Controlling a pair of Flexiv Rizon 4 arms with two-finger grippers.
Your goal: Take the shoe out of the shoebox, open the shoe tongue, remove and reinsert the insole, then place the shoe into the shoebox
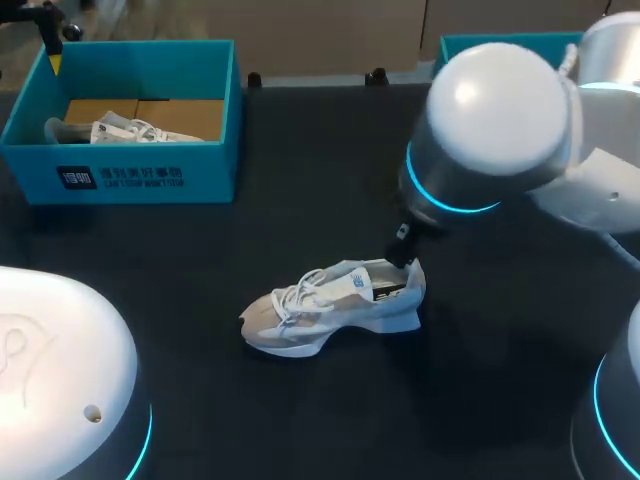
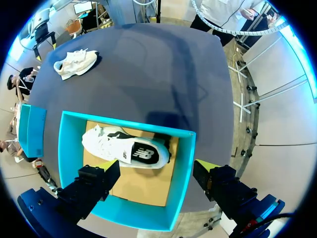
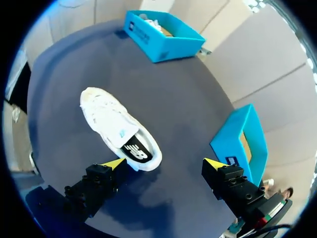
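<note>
A white and beige shoe point(image 1: 330, 305) stands on its sole in the middle of the dark table, also in the right wrist view point(image 3: 119, 129). My right gripper point(image 3: 164, 162) hangs open over its heel end, one yellow fingertip point(image 3: 116, 162) close beside the heel, and holds nothing. A teal shoebox point(image 1: 150, 178) stands at the far left with a second white shoe point(image 2: 126, 148) inside on brown card. My left gripper point(image 2: 158, 166) stands open above that box, its fingers straddling the shoe without touching it. In the head view my right arm's big joint point(image 1: 490, 120) partly hides its gripper.
Another teal box point(image 3: 242, 141) sits at the table's far right corner, partly behind my right arm in the head view point(image 1: 500, 45). My left arm's white housing point(image 1: 60, 370) fills the near left corner. Bare dark tabletop point(image 1: 200, 400) lies around the loose shoe.
</note>
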